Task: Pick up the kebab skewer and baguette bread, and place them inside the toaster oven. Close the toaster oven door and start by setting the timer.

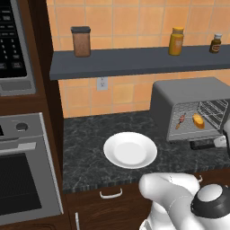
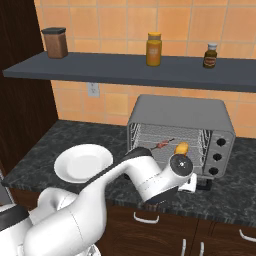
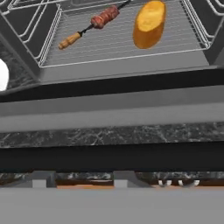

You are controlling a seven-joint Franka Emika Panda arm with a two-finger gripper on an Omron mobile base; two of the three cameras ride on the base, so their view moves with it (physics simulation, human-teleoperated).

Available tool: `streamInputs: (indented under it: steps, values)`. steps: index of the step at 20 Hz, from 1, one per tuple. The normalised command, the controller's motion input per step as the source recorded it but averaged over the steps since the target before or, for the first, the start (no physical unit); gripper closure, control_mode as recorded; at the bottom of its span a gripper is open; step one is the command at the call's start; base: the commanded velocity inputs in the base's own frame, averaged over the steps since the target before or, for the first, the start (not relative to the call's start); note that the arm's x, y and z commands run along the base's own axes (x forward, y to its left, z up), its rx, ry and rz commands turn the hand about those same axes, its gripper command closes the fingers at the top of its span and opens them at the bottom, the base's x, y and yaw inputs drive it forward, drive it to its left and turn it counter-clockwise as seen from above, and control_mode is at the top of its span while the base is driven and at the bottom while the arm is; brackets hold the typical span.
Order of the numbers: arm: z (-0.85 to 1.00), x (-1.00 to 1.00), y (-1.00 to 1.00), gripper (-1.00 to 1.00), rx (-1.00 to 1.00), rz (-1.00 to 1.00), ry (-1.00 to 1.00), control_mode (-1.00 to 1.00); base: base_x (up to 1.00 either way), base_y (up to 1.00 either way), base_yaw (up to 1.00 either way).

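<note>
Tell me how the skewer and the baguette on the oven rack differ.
The skewer is a thin stick threaded with reddish chunks; the baguette is a stubby golden loaf, much thicker. The skewer lies to the left in the hand view, the baguette to the right. Both rest apart on the wire rack inside the toaster oven.

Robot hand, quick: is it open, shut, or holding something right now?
Gripper: cannot be told. Its fingertips cannot be made out, so open or shut is unclear. The kebab skewer and baguette bread lie on the toaster oven rack, not in the gripper.
</note>
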Motion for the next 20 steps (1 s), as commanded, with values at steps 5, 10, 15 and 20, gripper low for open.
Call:
streamInputs:
  steps: [5,10,15,20]
  values:
    - [0.04,0.81,0.76,-1.0,0.0,-0.04,-0.07,-1.0,0.0,0.0,0.0]
    - [0.0,0.86,0.71,-1.0,0.0,-0.05,-0.03,-1.0,0.0,0.0,0.0]
    - [0.04,0.7,0.37,-1.0,0.0,-0.02,0.0,-1.0,0.0,0.0,0.0]
    - [0.0,0.46,0.24,-1.0,0.0,-0.01,0.0,-1.0,0.0,0.0,0.0]
